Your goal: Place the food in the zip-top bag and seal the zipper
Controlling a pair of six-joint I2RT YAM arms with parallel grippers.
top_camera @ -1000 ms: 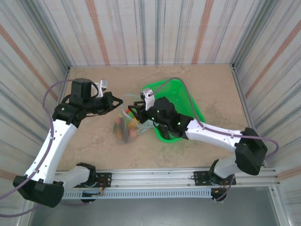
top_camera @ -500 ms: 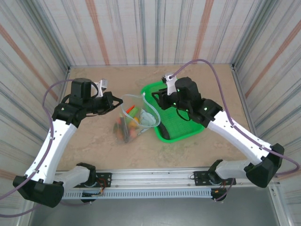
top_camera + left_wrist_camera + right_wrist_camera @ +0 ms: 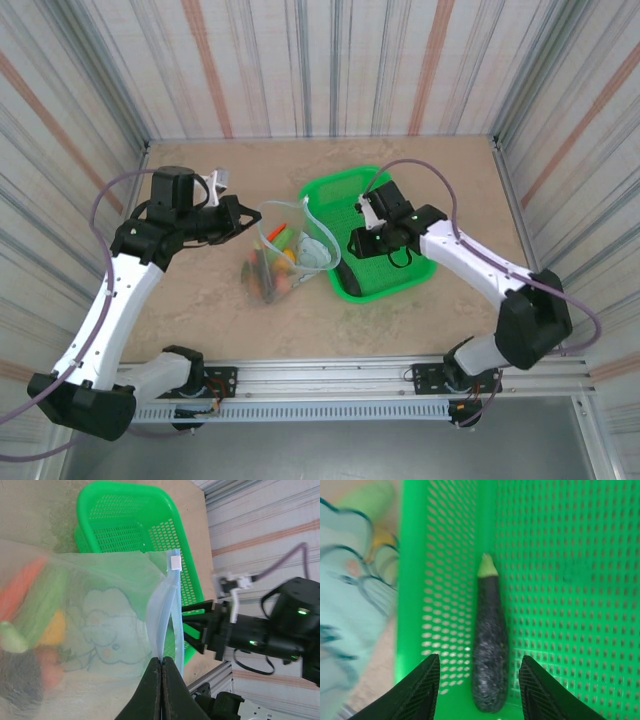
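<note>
The clear zip-top bag [image 3: 290, 250] lies on the table left of the green basket, with orange, yellow and green food [image 3: 281, 265] inside. My left gripper [image 3: 248, 222] is shut on the bag's mouth edge. In the left wrist view its jaws [image 3: 161, 661] pinch the light-blue zipper [image 3: 167, 610], which gapes open beyond them. A dark long eggplant piece [image 3: 489, 650] with a pale green tip lies in the basket's corner. My right gripper [image 3: 480, 658] is coming down part open, still well above it, not touching it. From above, the right gripper [image 3: 357, 243] is over the basket's left side.
The green mesh basket [image 3: 405, 270] sits right of the bag, its left wall [image 3: 445, 580] close to the eggplant. The bag [image 3: 350, 600] lies just outside that wall. Striped walls enclose the table on three sides, and the arms' rail runs along the near edge.
The right arm left the bag's mouth, swung back over the basket and came down toward the eggplant, its jaws a little wider. The left arm and the bag have not moved.
</note>
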